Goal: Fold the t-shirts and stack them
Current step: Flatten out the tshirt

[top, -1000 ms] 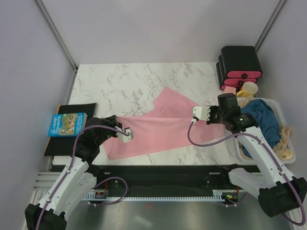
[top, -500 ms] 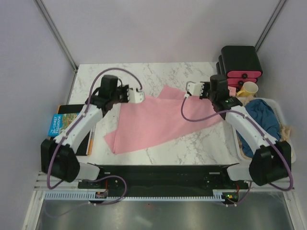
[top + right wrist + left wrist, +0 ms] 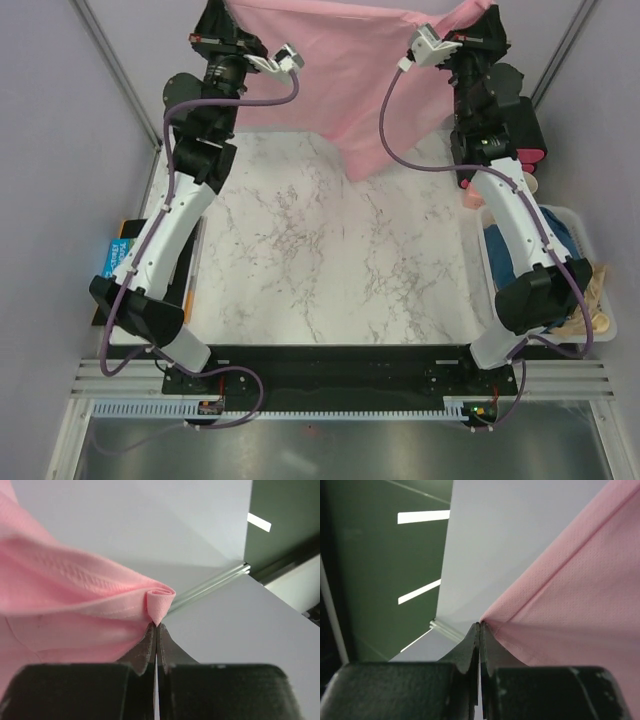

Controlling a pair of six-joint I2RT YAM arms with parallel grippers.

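Observation:
The light pink t-shirt [image 3: 355,70] hangs in the air above the far side of the table, stretched between both raised arms. My left gripper [image 3: 480,625] is shut on its left top corner, and the pink cloth [image 3: 570,605] fans out to the right of the tips. My right gripper [image 3: 157,626] is shut on the right top corner, where a rolled fold of pink cloth [image 3: 159,602] sticks out above the tips. In the top view the grippers themselves sit at the frame's top edge. The dark teal-blue t-shirt [image 3: 560,240] lies bunched in a white basket at the right.
Black boxes with pink fronts [image 3: 520,130] stand at the back right, a yellow cup partly hidden beside them. The white basket [image 3: 602,300] sits at the table's right edge. A blue book [image 3: 112,255] on a black pad lies at the left edge. The marble table [image 3: 320,260] lies below.
Both arms have risen from the table to the top of the view, lifting the pink shirt off the marble so it now hangs spread between them.

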